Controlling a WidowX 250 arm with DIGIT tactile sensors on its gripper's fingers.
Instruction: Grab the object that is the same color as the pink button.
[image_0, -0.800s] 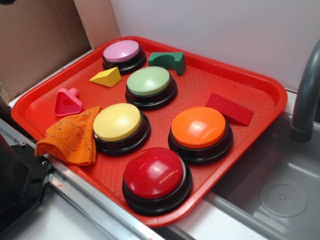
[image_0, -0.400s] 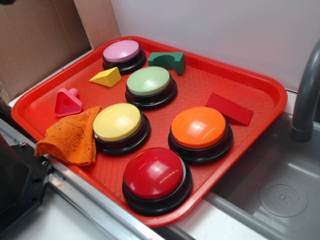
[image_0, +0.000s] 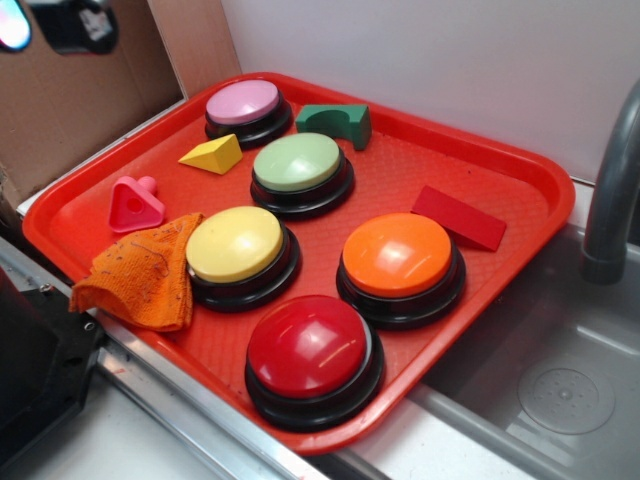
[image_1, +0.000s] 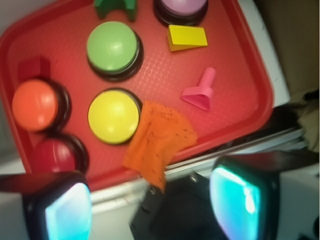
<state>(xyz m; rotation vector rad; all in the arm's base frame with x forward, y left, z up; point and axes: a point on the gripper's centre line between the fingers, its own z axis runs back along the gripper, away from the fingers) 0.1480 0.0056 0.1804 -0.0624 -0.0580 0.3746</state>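
Since the earlier frames a dark piece of the arm with a pale glowing patch has come into the upper left corner of the exterior view, where nothing was seen before; the things on the tray have not been shifted.

Left to right in the exterior view: the pink triangle is found at the left edge of the tray, lying flat, its small knob pointed up-frame toward the yellow wedge. Just below it the orange cloth is draped over the tray's rim. Further right and up, the pink button is seen at the tray's far corner.

In the wrist view the fingers are seen spread wide at the bottom of the frame, nothing held between them. The pink triangle lies well above them and right of centre, its long axis tilted, knob to the upper right, broad base to the lower left.

A reach up-frame and slightly right is judged to be needed, with the cloth's nearness to be watched.
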